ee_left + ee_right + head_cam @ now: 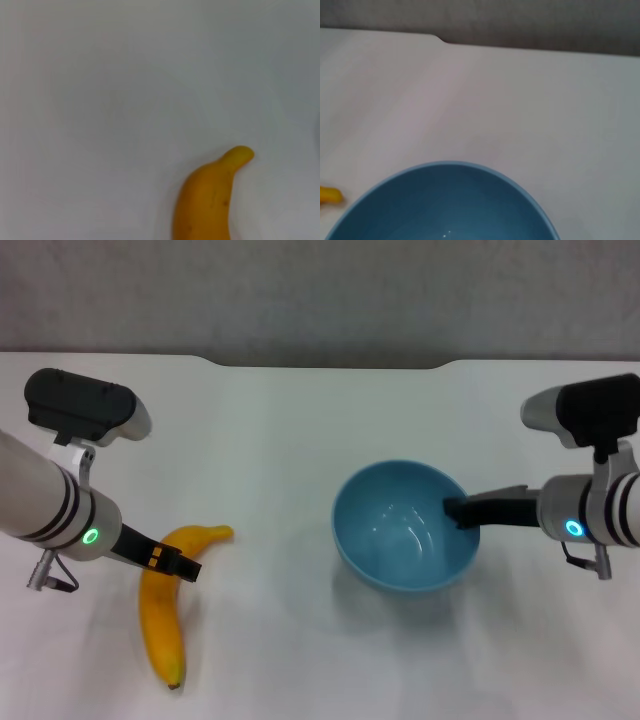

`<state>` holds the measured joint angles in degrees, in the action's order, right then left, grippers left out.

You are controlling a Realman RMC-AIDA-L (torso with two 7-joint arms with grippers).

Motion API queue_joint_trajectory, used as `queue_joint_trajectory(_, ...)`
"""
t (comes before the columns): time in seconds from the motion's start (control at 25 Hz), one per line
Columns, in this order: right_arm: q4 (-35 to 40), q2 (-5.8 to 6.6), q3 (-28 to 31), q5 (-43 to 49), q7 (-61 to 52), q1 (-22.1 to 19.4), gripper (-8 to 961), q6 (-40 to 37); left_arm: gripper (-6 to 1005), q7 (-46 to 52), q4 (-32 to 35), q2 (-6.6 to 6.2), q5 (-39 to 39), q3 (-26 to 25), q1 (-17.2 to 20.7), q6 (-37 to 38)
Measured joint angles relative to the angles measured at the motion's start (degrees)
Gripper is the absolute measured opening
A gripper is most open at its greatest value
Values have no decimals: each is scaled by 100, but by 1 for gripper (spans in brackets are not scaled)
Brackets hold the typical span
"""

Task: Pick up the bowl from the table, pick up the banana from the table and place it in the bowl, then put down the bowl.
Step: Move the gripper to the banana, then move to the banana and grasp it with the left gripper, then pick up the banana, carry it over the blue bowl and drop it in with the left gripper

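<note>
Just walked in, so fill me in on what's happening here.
The right end effector is at the rim of the light-blue bowl, one finger reaching inside. The left end effector is over the banana, which lies on the white table to the bowl's left. The bowl is empty.

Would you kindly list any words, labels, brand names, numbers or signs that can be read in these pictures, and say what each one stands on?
None: no readable text appears in any view.
The banana, the bowl and the table are plain.
The left gripper bears small orange squares, without letters.
Each arm shows a green ring light, not a sign.
</note>
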<state>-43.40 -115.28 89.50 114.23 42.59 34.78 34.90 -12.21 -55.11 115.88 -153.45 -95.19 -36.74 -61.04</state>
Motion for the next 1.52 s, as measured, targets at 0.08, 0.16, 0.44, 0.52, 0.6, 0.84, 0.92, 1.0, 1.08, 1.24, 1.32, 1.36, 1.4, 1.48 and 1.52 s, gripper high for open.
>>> queue_joint_trajectory(0.08,-121,0,-43,12,-15,0,35,11,883,1,23,7,0,-6,22,39)
queue_joint_trajectory(0.16,-185,-2,-72,13,-20,0,34,24,882,12,61,14,-2,-13,30,77)
queue_joint_trajectory(0.44,-252,-3,-88,13,-24,-4,34,29,881,164,143,32,-5,0,76,206)
queue_joint_trajectory(0.52,-254,-3,-88,12,-25,-4,34,29,880,221,167,32,-5,4,86,251)
queue_joint_trajectory(0.6,-262,-3,-91,11,-24,-5,34,29,880,291,217,32,-4,7,91,297)
queue_joint_trajectory(0.84,-307,-3,-95,8,-19,-10,34,26,879,440,387,32,-25,10,75,383)
queue_joint_trajectory(0.92,-326,-4,-94,6,-16,-13,34,26,878,446,437,36,-31,10,63,398)
queue_joint_trajectory(1.0,-336,-9,-93,5,-12,-17,34,22,874,447,447,37,-31,14,63,424)
queue_joint_trajectory(1.08,-339,-14,-92,3,-8,-25,34,19,867,447,448,38,-30,22,64,439)
queue_joint_trajectory(1.24,-340,-13,-91,3,-6,-37,34,2,821,446,448,40,-33,52,69,456)
queue_joint_trajectory(1.32,-341,-12,-91,3,-6,-39,34,-3,751,453,449,40,-40,79,77,466)
queue_joint_trajectory(1.36,-342,-12,-91,3,-6,-40,34,-4,716,455,449,40,-42,83,80,467)
queue_joint_trajectory(1.4,-344,-12,-91,3,-5,-40,34,-7,681,455,449,40,-44,86,81,469)
queue_joint_trajectory(1.48,-345,-12,-91,3,-5,-41,35,-11,632,456,449,40,-45,91,82,483)
queue_joint_trajectory(1.52,-345,-12,-91,3,-5,-42,35,-13,608,456,448,40,-45,93,82,498)
